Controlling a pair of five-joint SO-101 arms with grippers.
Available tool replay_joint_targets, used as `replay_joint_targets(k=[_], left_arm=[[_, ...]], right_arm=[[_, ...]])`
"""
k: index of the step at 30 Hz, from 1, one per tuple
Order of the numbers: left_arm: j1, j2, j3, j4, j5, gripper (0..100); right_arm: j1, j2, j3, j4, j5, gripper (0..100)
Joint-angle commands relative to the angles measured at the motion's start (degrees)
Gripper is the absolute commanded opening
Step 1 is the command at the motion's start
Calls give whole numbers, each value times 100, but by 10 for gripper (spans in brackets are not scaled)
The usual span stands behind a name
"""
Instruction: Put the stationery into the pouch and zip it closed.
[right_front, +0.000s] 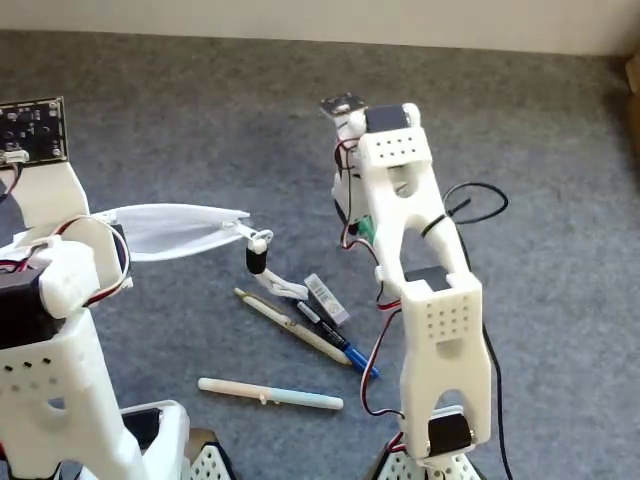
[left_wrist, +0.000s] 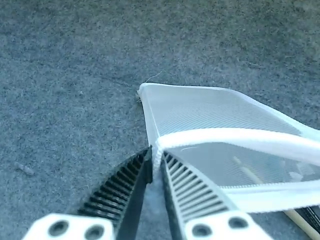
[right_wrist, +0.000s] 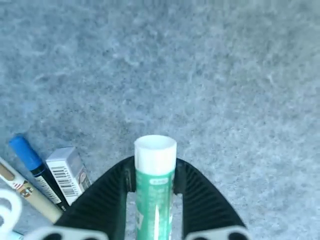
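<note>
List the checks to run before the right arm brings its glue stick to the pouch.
1. Glue stick clamped in right gripper: ok.
2. Left gripper pinching the mesh pouch at its rim: ok.
3. Pouch mouth open, zipper edges parted: ok.
4. Mouth wide enough for the glue stick: cannot tell.
5. Zipper pull clear of the mouth: cannot tell.
6. Other stationery packed: not ok; blue-capped pen and pale marker lie on the carpet.
</note>
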Motion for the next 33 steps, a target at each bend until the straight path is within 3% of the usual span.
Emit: replay_joint_targets(k=[1,10,21,33], left_arm=[[101,75,-31,-18,70,6],[101,75,-31,-18,70,6],[101,75,-31,-18,70,6],[101,75,-31,-18,79,6]], right_arm=[[-101,-189,-347,145,26,5],[-119,-637,-303,154,-316,5],[-136,-2677,1763,127,-299,5],[-330,-4418,3046,127,-316,5]])
